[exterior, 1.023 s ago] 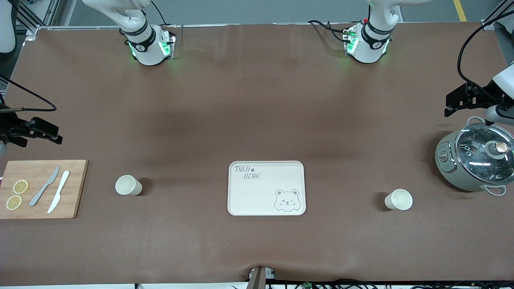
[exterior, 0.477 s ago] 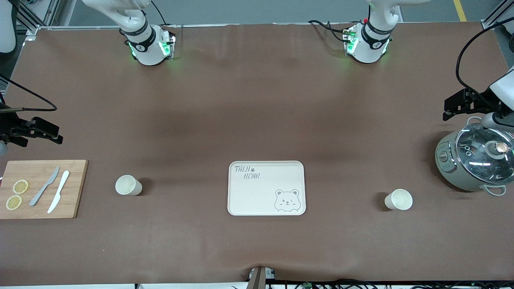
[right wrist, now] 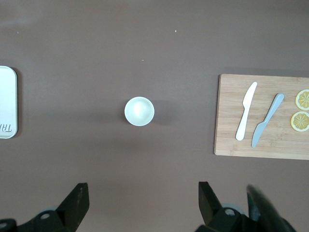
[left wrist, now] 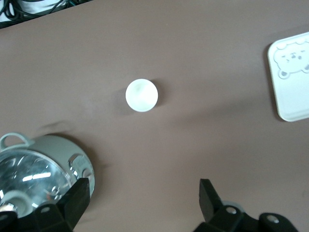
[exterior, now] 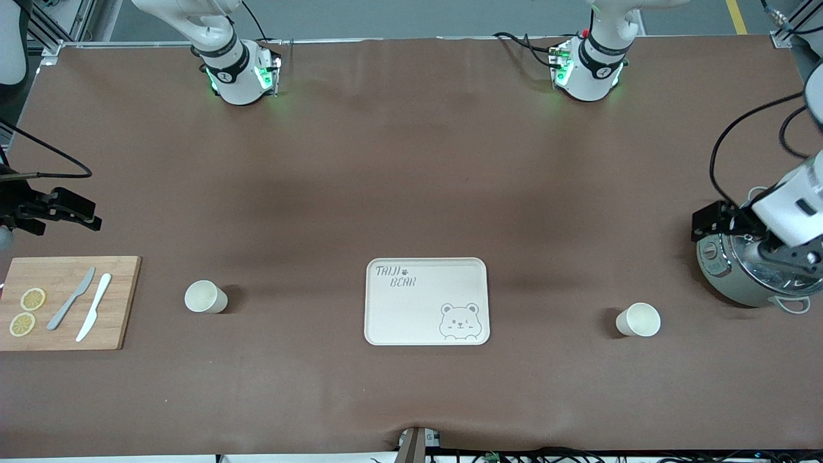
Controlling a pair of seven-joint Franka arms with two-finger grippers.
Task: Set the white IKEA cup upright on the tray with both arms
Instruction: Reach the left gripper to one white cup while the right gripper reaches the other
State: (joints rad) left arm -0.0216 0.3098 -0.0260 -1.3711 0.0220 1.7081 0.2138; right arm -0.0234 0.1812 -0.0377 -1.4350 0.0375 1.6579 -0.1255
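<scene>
The cream tray (exterior: 427, 301) with "TAIJI BEAR" lettering lies mid-table. Two white cups stand upright on the table: one (exterior: 206, 296) toward the right arm's end, one (exterior: 638, 319) toward the left arm's end. My left gripper (exterior: 702, 225) is open and empty, up over the pot's edge. In the left wrist view my left gripper (left wrist: 143, 193) has its cup (left wrist: 141, 95) and a tray corner (left wrist: 292, 77) ahead. My right gripper (exterior: 82, 217) is open and empty, up over the table by the cutting board. In the right wrist view my right gripper (right wrist: 143, 195) has its cup (right wrist: 139, 111) ahead.
A grey pot with a glass lid (exterior: 746, 270) stands at the left arm's end, partly covered by the left arm. A wooden cutting board (exterior: 116, 302) with two knives and lemon slices lies at the right arm's end. Brown table cover lies between cups and tray.
The left arm has swung down over the pot, its gripper now lower in the front view. The right arm has hardly moved. Cups and tray are unmoved.
</scene>
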